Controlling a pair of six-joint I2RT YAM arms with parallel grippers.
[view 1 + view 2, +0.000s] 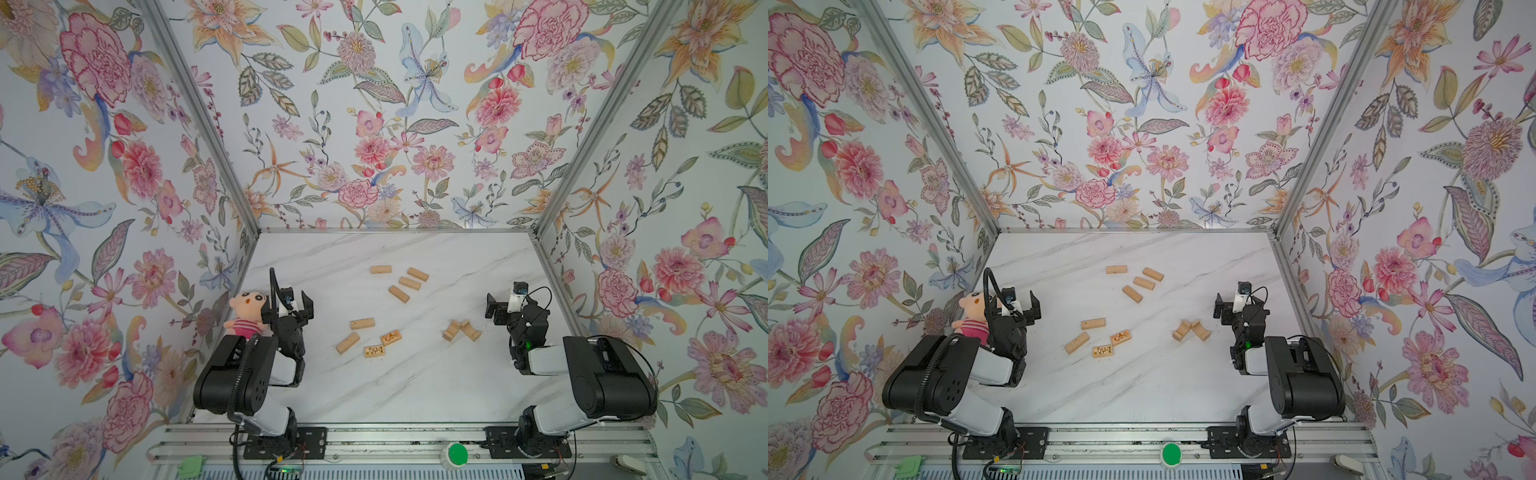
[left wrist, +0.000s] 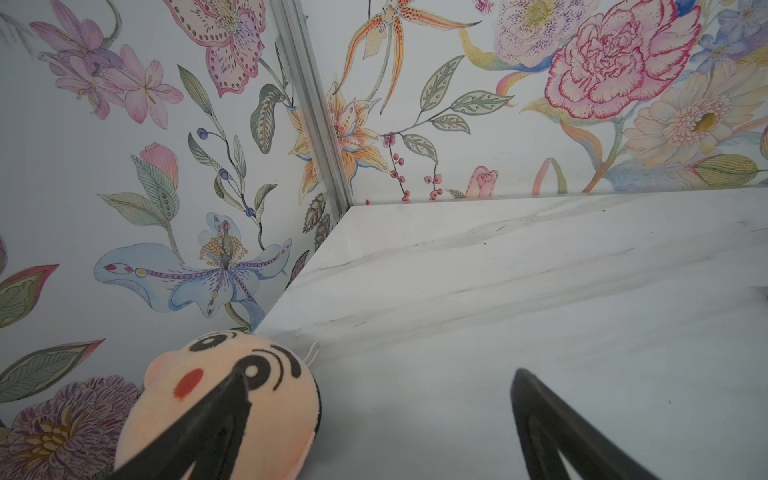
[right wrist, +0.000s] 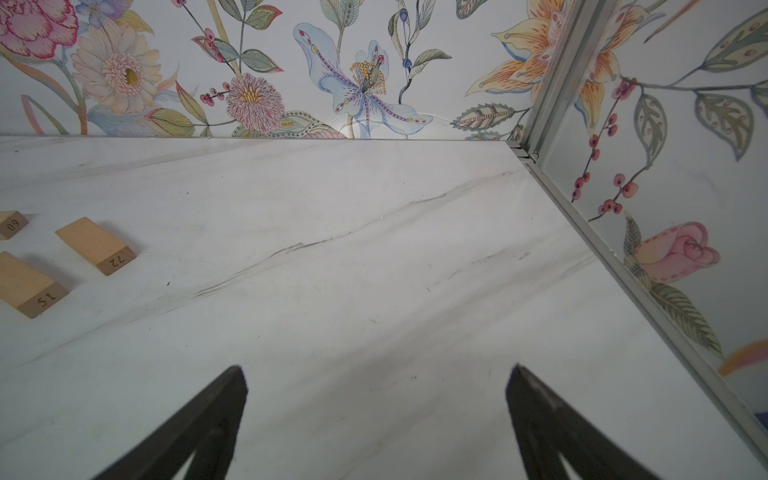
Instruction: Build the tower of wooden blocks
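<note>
Wood blocks (image 1: 409,283) lie scattered flat mid-table (image 1: 415,386) in three loose groups, nothing stacked yet. Left gripper (image 2: 380,374) and right gripper (image 3: 376,369) are both wide open and empty. Blocks judged light, rigid and smooth: pinch across the long side faces, mid-length.

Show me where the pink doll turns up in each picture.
In a top view: doll at the table's left edge.
In a top view: doll in the same spot.
Left wrist: head close up, partly behind the left gripper.
Right wrist: not in it.
Shared landmark, where the doll shows: metal corner post.
</note>
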